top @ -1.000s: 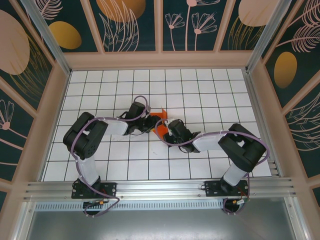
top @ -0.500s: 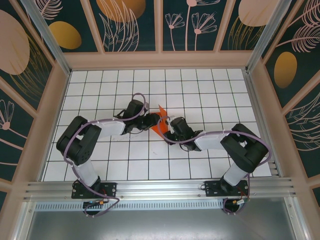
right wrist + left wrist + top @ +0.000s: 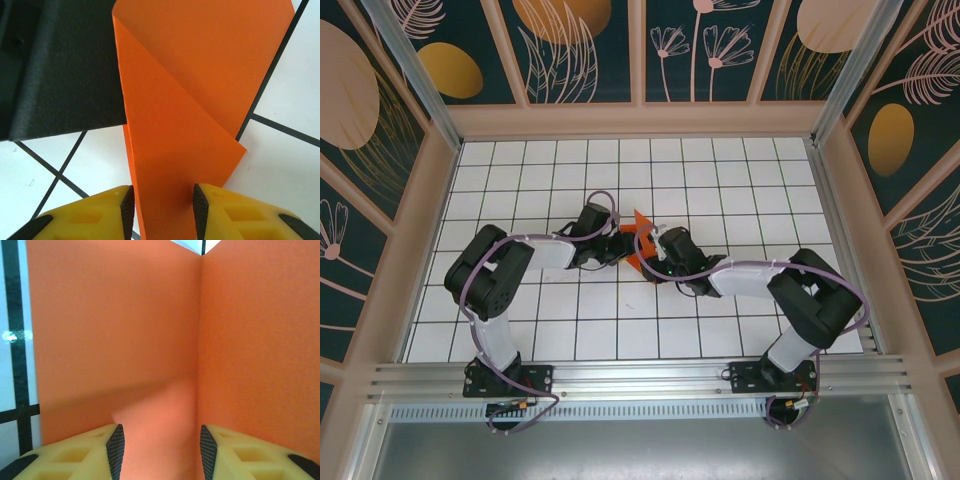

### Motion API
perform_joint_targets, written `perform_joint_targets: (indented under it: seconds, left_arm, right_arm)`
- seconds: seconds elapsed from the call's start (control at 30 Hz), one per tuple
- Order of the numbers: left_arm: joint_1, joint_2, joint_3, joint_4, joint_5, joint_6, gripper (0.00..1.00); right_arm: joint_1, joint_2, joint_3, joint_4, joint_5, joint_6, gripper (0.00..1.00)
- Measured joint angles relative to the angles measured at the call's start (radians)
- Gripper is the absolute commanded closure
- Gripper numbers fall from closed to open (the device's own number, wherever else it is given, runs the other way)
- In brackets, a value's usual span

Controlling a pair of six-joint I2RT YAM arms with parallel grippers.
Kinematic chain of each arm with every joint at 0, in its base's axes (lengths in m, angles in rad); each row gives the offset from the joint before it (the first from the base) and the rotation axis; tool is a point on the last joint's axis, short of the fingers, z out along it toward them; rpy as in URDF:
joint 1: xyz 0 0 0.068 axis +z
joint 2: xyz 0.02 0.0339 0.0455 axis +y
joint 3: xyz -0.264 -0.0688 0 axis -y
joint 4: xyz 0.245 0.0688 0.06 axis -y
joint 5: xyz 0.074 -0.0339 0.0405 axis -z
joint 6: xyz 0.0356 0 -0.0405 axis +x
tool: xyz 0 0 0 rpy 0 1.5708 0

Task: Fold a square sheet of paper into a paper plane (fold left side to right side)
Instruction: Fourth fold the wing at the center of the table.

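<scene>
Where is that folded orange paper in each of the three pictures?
Top view: thin bright orange paper sheet, at the picture's centre.
Left wrist view: the paper covers most of the frame, with a vertical crease right of centre.
Right wrist view: the paper runs from top centre down to the bottom edge.
Shared landmark: the white table with black grid lines.

The orange paper [image 3: 125,330] is cropped by the left wrist view's edges.

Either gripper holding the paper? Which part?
Nothing looks clamped. The square sheet of paper runs between the fingers of the left gripper and the right gripper, but both sets of jaws stand apart, too wide to pinch a thin sheet.
</scene>
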Motion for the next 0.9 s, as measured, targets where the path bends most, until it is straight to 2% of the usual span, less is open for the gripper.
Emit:
perform_joint_targets:
  seconds: [0.2, 0.47, 0.63, 0.9]
  left_arm:
    - [0.0, 0.0, 0.0, 0.0, 0.0, 0.0, 0.53]
    - [0.0, 0.0, 0.0, 0.0, 0.0, 0.0, 0.53]
    - [-0.001, -0.006, 0.0, -0.007, -0.013, 0.002, 0.52]
    - [-0.002, -0.063, -0.018, -0.047, -0.054, 0.019, 0.5]
  right_arm:
    - [0.0, 0.0, 0.009, -0.01, 0.0, 0.001, 0.68]
    - [0.0, 0.0, 0.009, -0.014, -0.013, 0.008, 0.86]
    - [-0.006, 0.003, 0.009, -0.013, -0.034, 0.009, 0.9]
    - [-0.05, 0.004, -0.014, 0.033, -0.111, 0.036, 0.9]
